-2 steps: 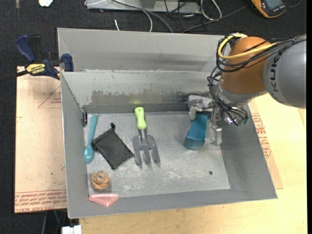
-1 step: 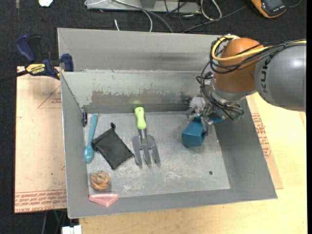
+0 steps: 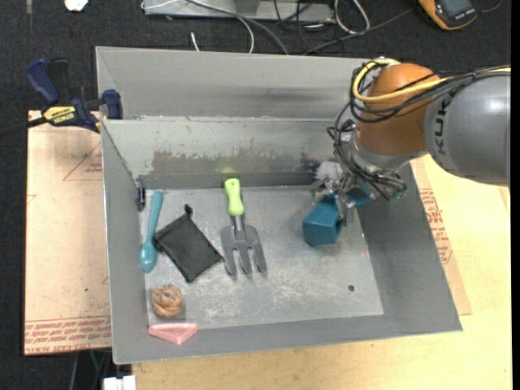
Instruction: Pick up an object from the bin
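My gripper (image 3: 341, 188) is low in the back right part of the bin, under the arm's orange cover. A blue block (image 3: 322, 225) lies on the bin floor directly in front of and below the gripper, touching or almost touching it. A small garden fork (image 3: 241, 238) with a green handle and grey tines lies to the left of the block, about mid-bin.
Along the left side lie a black square pad (image 3: 188, 247) and a teal spoon (image 3: 150, 231). A brown knotted lump (image 3: 167, 300) and a pink triangular piece (image 3: 173, 331) sit in the front left corner. Bare floor lies front right.
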You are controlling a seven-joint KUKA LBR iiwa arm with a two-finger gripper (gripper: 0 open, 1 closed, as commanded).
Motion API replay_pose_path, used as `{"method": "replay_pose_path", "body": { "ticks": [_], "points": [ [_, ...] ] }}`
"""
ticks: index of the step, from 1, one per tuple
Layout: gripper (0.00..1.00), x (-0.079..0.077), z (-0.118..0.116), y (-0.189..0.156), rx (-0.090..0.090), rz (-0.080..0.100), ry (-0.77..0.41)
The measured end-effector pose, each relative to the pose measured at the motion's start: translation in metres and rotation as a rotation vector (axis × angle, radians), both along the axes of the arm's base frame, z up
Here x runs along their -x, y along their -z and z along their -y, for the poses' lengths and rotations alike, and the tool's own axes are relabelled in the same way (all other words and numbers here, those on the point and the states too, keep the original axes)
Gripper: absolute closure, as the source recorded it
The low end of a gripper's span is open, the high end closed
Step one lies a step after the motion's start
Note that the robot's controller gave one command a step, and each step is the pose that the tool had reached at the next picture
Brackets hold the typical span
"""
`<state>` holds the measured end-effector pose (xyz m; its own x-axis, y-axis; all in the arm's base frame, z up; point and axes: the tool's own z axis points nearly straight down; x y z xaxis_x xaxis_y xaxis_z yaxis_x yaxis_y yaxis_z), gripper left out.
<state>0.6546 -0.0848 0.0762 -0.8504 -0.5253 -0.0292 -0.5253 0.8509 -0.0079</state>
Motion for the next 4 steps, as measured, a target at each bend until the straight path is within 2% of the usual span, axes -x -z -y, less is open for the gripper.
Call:
{"method": "replay_pose_path", "body": {
  "ticks": [1, 2, 3, 4],
  "points": [
    [1.0, 0.001, 0.0, -0.001, 0.001, 0.0, 0.0],
    [1.0, 0.005, -0.001, -0.028, -0.002, -0.016, 0.001],
    [1.0, 0.002, 0.0, -0.071, 0.0, -0.003, 0.002],
    [1.0, 0.002, 0.0, -0.082, 0.0, -0.005, 0.002]
  ]
}}
